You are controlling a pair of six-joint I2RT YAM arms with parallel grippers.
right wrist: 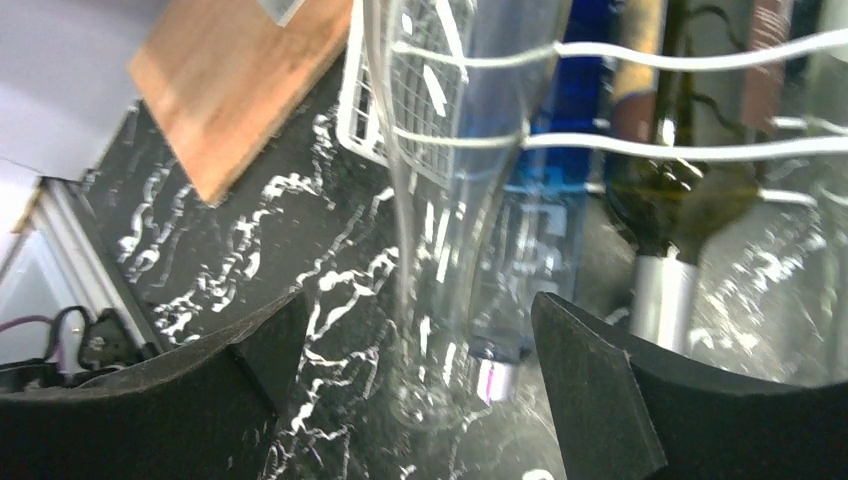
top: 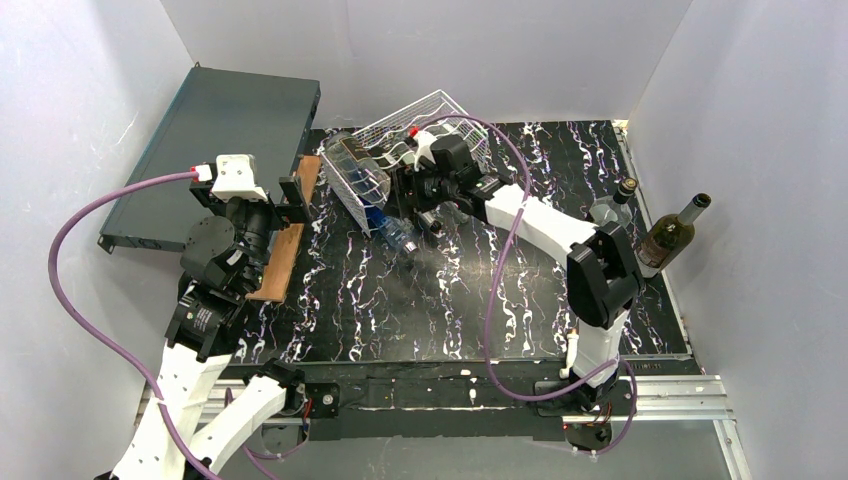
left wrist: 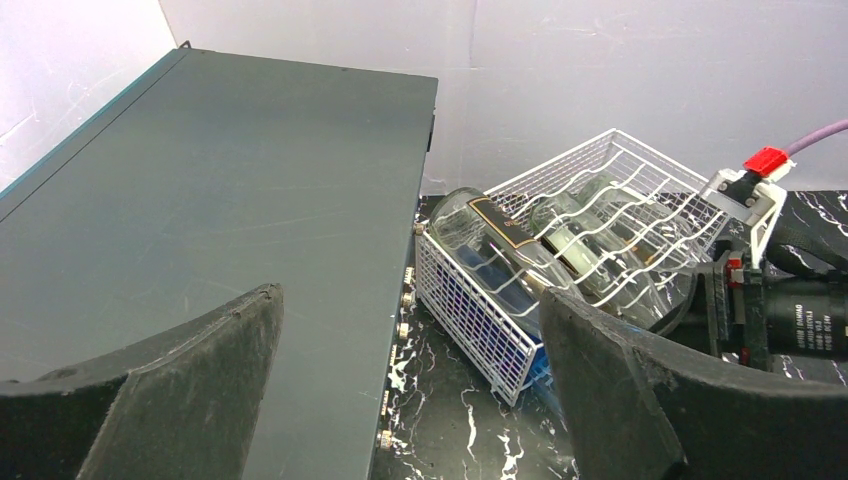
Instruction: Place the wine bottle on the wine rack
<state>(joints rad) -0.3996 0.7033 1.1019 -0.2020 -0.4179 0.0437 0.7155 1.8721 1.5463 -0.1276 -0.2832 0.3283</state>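
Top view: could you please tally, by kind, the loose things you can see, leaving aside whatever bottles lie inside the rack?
Upright bottles: 2, a clear bottle and a dark bottle
Wire rack: 1
Grey box: 1
Wooden board: 1
Total: 5

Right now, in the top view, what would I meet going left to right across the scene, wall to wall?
Dark grey box → wooden board → wine rack → clear bottle → dark wine bottle.
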